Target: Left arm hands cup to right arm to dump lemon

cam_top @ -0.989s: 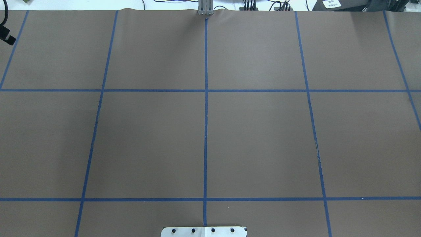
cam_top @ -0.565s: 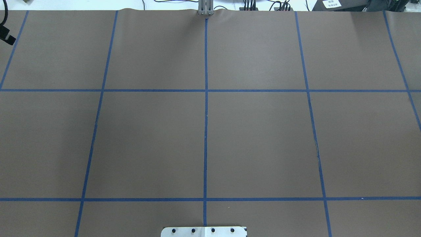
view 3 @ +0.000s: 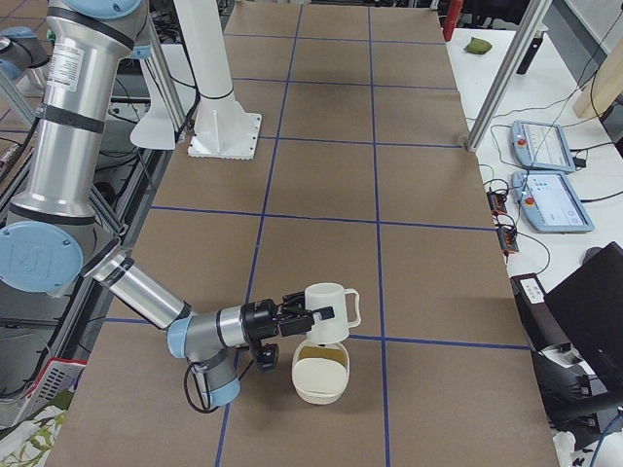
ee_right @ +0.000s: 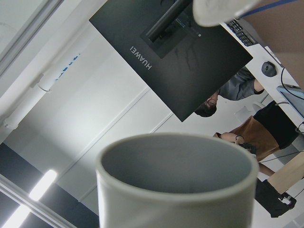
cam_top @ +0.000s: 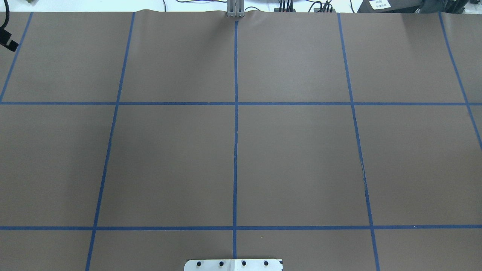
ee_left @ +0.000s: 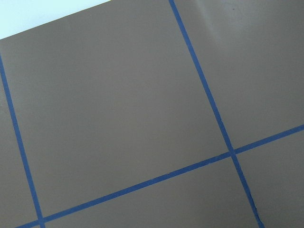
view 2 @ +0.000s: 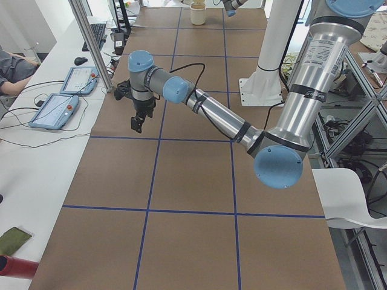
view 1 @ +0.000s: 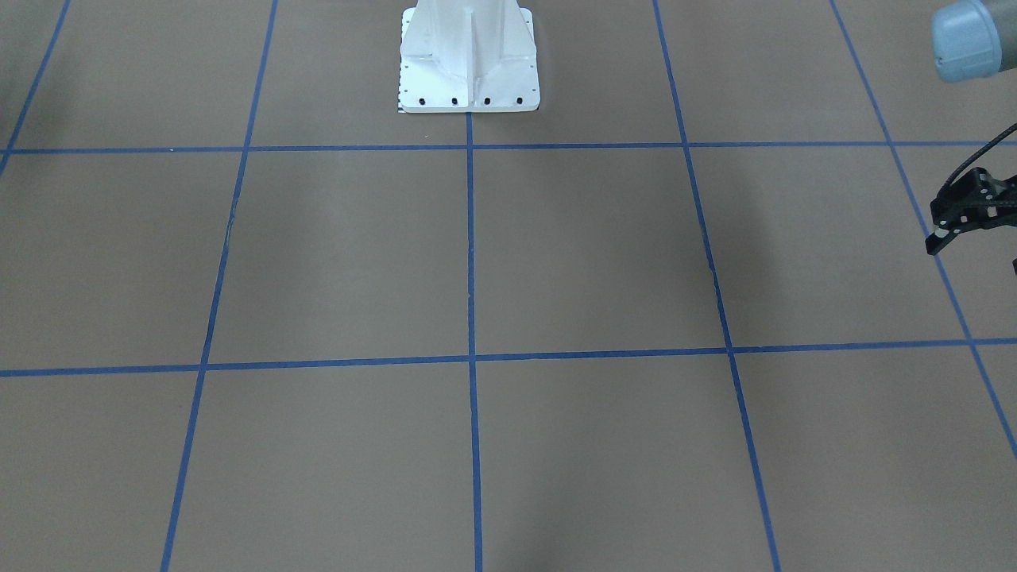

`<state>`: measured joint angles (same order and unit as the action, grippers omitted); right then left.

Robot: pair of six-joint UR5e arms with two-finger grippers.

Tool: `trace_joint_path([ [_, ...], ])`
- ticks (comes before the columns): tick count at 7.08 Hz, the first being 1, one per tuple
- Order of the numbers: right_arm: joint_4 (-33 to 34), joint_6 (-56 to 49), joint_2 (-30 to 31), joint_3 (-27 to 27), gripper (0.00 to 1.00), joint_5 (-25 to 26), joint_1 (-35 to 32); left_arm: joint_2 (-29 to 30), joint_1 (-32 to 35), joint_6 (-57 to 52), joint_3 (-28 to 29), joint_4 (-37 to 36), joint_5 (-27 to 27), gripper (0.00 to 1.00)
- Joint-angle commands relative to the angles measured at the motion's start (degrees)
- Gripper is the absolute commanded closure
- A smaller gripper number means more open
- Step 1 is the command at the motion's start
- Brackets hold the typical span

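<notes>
Fingertips of the right gripper point(view 3: 310, 314) are hidden against the cup point(view 3: 328, 302), whose base the wrist view cuts off. The bowl point(view 3: 320, 379) just below that gripper is too small to show whether the lemon lies inside. The left gripper point(view 1: 965, 210) is cropped at the front view's edge, so how its jaws stand cannot be told.

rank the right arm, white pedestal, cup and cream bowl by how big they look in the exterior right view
1. right arm, nearest the camera
2. white pedestal, farther back
3. cup and cream bowl: they look about the same size, so not ranked against each other
</notes>
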<state>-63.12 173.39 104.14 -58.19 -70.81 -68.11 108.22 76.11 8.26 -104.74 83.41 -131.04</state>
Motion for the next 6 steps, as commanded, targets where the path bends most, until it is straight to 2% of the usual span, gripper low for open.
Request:
trace_joint_path([
  [1, -0.1, 0.2, -0.1, -0.1, 1.00, 0.1, 0.0, 0.1, -0.1, 0.0, 0.2, 0.0, -0.1, 0.00],
  [2, 0.1, -1.8, -0.1, -0.7, 1.00, -0.4, 0.0, 0.1, -0.1, 0.0, 0.2, 0.0, -0.1, 0.00],
  [3, 0.1, -8.4, -0.1, -1.9, 1.00, -2.1, 0.1, 0.1, 0.0, 0.0, 0.1, 0.0, -0.1, 0.00],
  [4, 1.1, -15.4, 0.8, -5.5, 1.00, -6.0, 0.0, 0.1, 0.0, 0.0, 0.2, 0.0, -0.1, 0.00],
  [6, 2.9, -27.2, 1.0, -6.3, 1.00, -8.6, -0.1, 0.0, 0.0, 0.0, 0.2, 0.0, -0.1, 0.00],
])
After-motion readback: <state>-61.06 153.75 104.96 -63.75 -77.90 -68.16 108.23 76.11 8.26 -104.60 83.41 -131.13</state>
